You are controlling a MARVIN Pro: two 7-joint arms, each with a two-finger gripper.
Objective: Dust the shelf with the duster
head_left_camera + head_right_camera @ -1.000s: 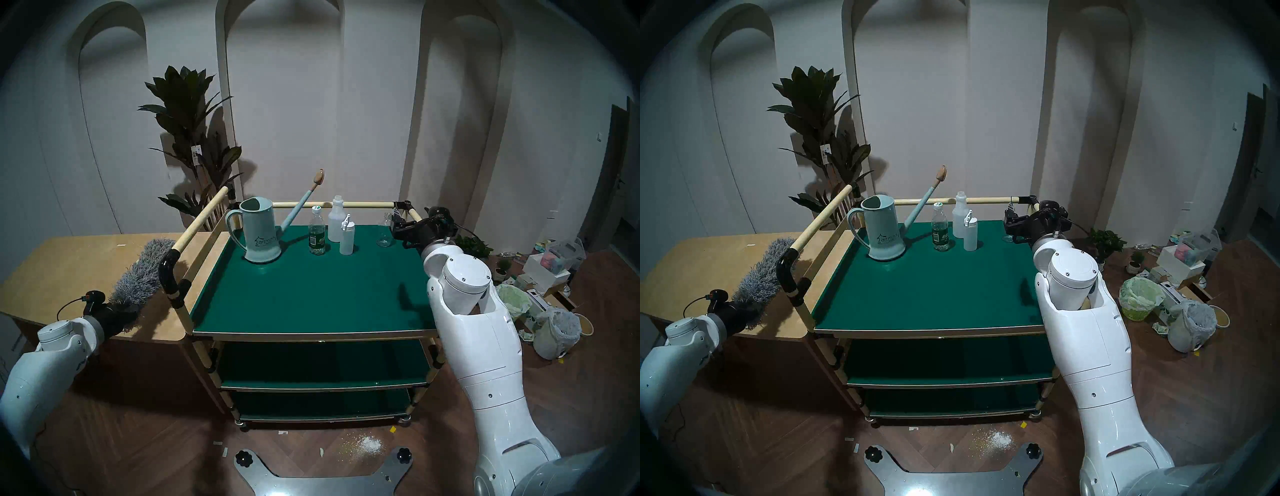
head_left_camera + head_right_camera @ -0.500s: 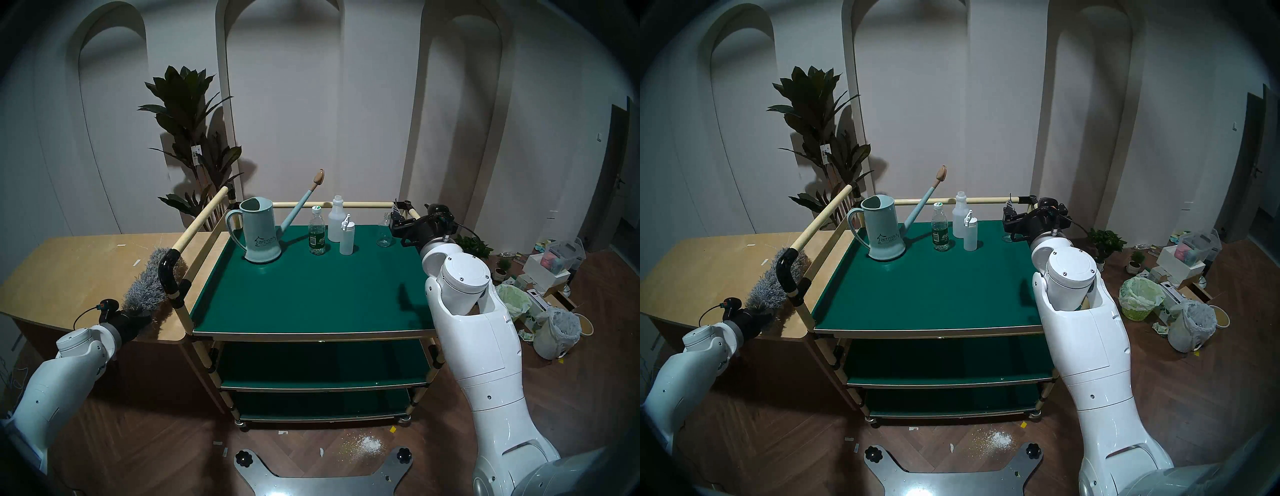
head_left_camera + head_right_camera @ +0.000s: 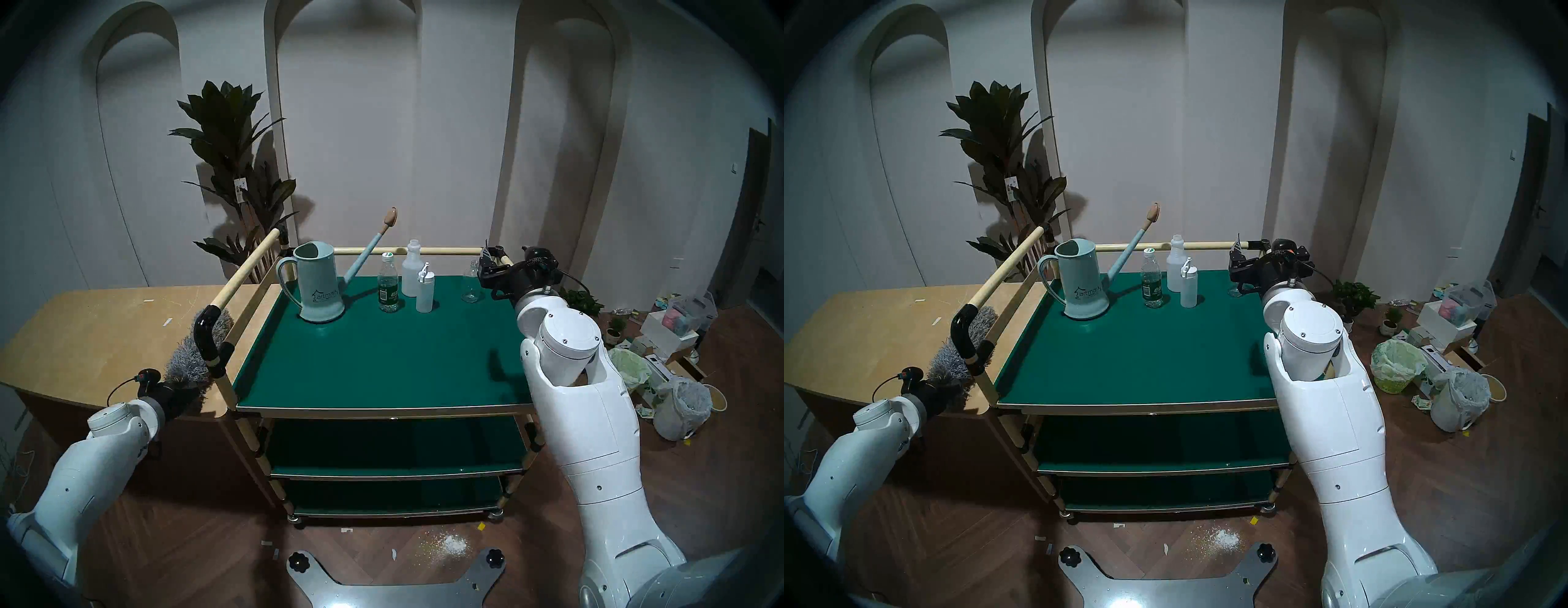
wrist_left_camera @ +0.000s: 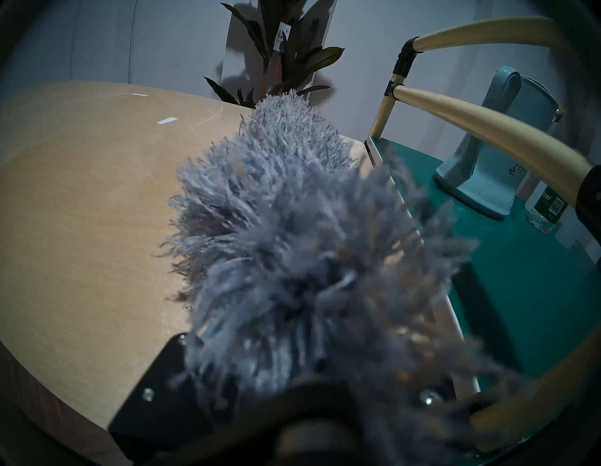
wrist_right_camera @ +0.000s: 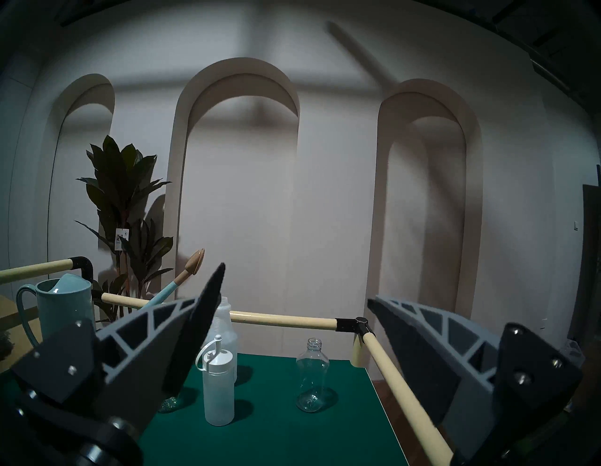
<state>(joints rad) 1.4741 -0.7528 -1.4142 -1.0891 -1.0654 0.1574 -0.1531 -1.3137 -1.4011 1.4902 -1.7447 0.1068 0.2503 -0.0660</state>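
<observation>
2 glossy white arms end in black wrists (each trailing a thin black cable) with grey-ribbed pincer fingers.

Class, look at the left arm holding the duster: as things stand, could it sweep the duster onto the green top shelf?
Probably not directly: the duster in the left pincer lies outside the cream side rail, over the wooden table. It likely must lift over or slip under that rail to reach the shelf.

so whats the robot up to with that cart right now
The left tool is shut on a fluffy grey duster, holding it over the wooden table beside the cart's left rail, not yet over the green top shelf. The right tool hangs open by the far right corner, holding nothing. A watering can and bottles stand at the back.
</observation>
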